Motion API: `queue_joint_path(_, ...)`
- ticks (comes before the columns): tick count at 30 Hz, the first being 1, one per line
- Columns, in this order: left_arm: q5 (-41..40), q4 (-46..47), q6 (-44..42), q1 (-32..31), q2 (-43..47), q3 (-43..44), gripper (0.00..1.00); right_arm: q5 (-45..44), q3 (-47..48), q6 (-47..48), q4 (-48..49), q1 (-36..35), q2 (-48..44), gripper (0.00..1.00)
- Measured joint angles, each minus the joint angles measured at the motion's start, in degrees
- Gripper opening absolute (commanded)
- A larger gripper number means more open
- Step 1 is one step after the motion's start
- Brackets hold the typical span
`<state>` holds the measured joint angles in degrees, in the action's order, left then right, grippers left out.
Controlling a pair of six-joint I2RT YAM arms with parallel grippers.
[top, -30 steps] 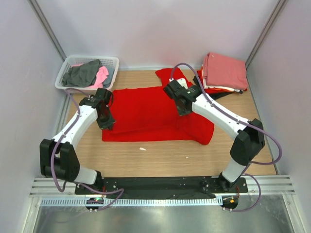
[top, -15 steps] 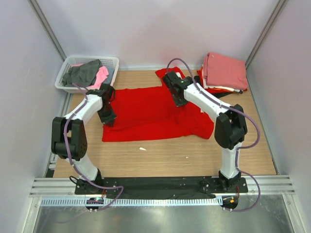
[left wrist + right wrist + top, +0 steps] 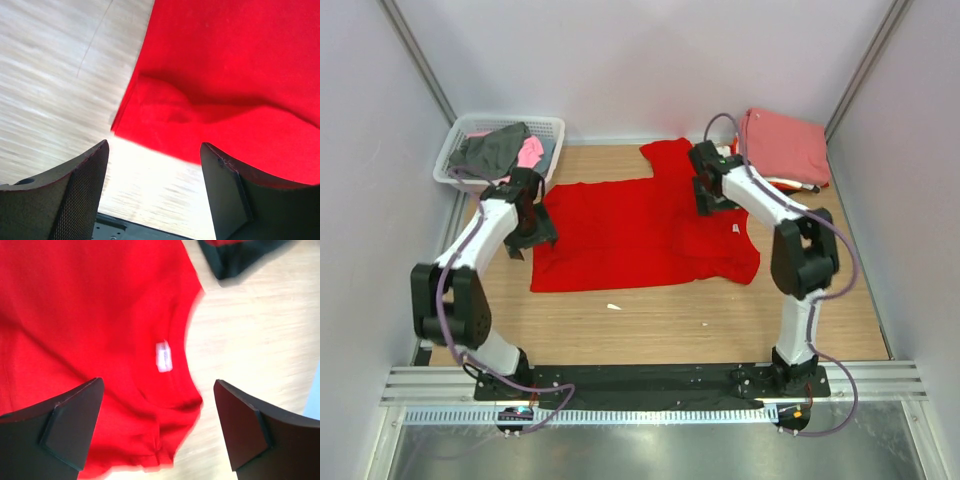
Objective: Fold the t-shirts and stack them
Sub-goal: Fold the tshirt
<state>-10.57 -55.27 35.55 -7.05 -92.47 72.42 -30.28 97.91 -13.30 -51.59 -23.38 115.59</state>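
A bright red t-shirt (image 3: 640, 232) lies spread flat on the wooden table, its white neck label (image 3: 736, 230) showing at the right. My left gripper (image 3: 525, 240) hovers at the shirt's left edge, open and empty. In the left wrist view the red t-shirt (image 3: 225, 85) has its corner just ahead of the left gripper (image 3: 154, 145). My right gripper (image 3: 710, 203) stands open over the shirt's collar end. Seen from the right wrist, the neck label (image 3: 163, 356) and the red t-shirt (image 3: 90, 315) lie under the right gripper (image 3: 158, 381), which holds nothing.
A white lattice basket (image 3: 552, 128) at the back left holds grey and pink t-shirts (image 3: 498, 150). A stack of folded t-shirts (image 3: 782, 145), salmon-pink on top, sits at the back right. A small white scrap (image 3: 613, 306) lies near the front. Side walls stand close.
Both grippers have opened and let go of the red t-shirt, which now lies flatter. The right gripper moved towards the back right, the left gripper a little to the left.
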Motion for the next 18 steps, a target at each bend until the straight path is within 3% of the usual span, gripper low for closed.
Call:
queue_joint_path(5,2.71,2.54,2.95,0.00,14.10,-12.07,0.74,9.40,-22.40,-8.13,6.93,4.31,-25.40,0.98)
queue_joint_path(8,5.44,5.55,6.05,-0.02,17.77,-20.98,0.73,16.22,-34.88,-13.75,11.98,10.19,-39.17,0.91)
queue_joint_path(11,7.41,8.00,8.41,-0.02,18.01,-27.28,0.73,20.35,-44.54,-17.84,14.47,14.88,-44.87,0.85)
queue_joint_path(18,7.23,14.05,12.33,0.00,18.08,-32.76,0.72,30.01,-58.53,-22.97,18.67,18.18,-45.18,0.71)
